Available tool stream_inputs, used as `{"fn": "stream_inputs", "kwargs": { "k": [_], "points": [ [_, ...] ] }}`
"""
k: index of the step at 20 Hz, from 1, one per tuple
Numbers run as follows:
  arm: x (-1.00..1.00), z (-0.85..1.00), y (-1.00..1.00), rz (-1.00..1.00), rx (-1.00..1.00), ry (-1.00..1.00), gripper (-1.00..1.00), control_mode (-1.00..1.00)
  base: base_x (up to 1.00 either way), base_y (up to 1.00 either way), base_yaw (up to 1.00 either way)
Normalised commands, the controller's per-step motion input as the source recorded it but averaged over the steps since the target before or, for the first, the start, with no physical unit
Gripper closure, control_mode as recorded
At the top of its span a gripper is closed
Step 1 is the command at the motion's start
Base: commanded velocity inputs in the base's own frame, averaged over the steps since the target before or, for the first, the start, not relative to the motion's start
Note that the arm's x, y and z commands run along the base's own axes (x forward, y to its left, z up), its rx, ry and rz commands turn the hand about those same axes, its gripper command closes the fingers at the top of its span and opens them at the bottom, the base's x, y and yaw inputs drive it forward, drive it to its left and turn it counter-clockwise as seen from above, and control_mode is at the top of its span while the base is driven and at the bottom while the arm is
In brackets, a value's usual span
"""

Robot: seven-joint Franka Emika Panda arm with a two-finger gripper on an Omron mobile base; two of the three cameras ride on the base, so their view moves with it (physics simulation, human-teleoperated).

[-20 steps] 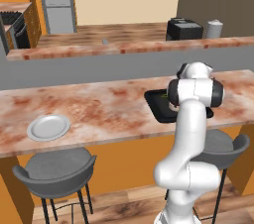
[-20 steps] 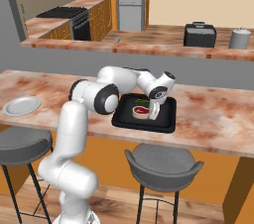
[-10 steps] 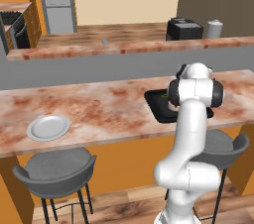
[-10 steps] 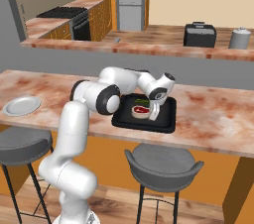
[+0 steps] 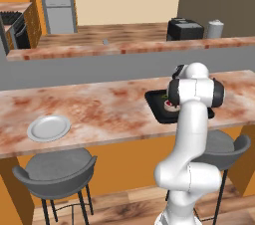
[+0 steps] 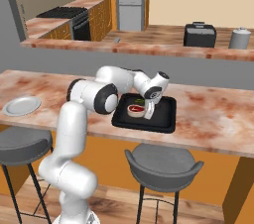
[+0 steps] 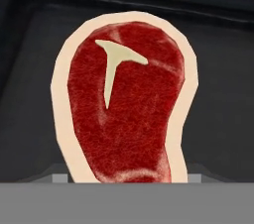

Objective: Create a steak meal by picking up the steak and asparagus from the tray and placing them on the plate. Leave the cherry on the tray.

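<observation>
Red on top with a pale tan-pink rim, the small thick steak (image 7: 123, 100) lies flat on the black rectangular low-rimmed tray (image 7: 223, 94) directly under the claw — the hand camera looks straight down on it, with the white T-shaped bone mark towards the top of that view. Its long axis runs up and down in the hand view, so the narrow width lies across, and that narrow width is what the fingers would have to straddle. From the right base camera the two-finger gripper (image 6: 148, 112) hangs low over the tray (image 6: 166, 119), at the steak (image 6: 135, 110), one white finger just beside its rim. Whether the jaws stand apart or already press the meat I cannot tell — the tips are hidden in the hand view.

A thin green asparagus stalk (image 6: 138, 101) lies just behind the steak on the same tray. The round light grey-white plate (image 5: 49, 128) sits well apart, far along the marbled reddish counter (image 5: 99, 109) to the robot's left, so the carry is a long sideways swing.
</observation>
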Motion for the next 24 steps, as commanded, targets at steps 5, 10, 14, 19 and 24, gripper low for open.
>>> {"fn": "stream_inputs", "kwargs": {
  "k": [5, 10, 14, 19, 24],
  "points": [
    [-0.06, 0.0, 0.0, 0.02, 0.0, 0.0, 1.0, -1.0, 0.0, 0.0, 0.0],
    [-0.16, 0.46, 0.01, 0.03, 0.02, -0.05, 1.0, -1.0, 0.0, 0.0, 0.0],
    [-0.08, 0.89, 0.1, 0.0, 0.1, -0.02, 1.0, -1.0, 0.0, 0.0, 0.0],
    [-0.23, 0.83, 0.56, 0.0, 0.05, -0.03, 1.0, -1.0, 0.0, 0.0, 0.0],
    [-0.4, 0.5, 0.98, 0.0, -0.03, -0.09, 1.0, -1.0, 0.0, 0.0, 0.0]
  ]
}}
